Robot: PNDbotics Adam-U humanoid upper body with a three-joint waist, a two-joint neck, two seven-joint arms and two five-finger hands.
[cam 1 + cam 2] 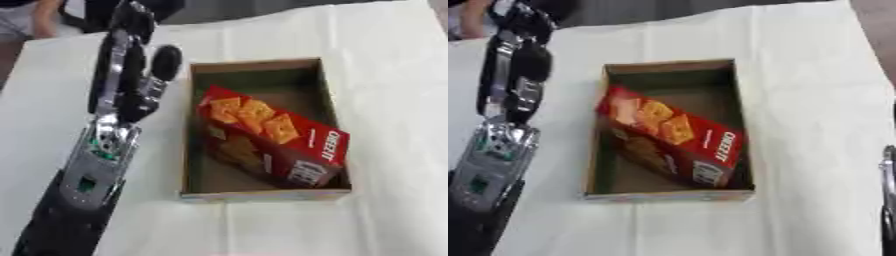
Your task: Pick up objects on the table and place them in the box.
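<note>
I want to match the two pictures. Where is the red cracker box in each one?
Left eye view: the red cracker box lies slanted inside the cardboard box, right of the picture's middle.
Right eye view: it sits just left of the middle, slanted the same way inside that box.
Shared landmark: the left hand, raised with straight fingers, stands to the left of the cardboard box in both views.

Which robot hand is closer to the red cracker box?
The left hand. It is raised with straight fingers just beside the cardboard box's left wall, near the red cracker box. The right hand barely shows at the right edge, farther away.
</note>
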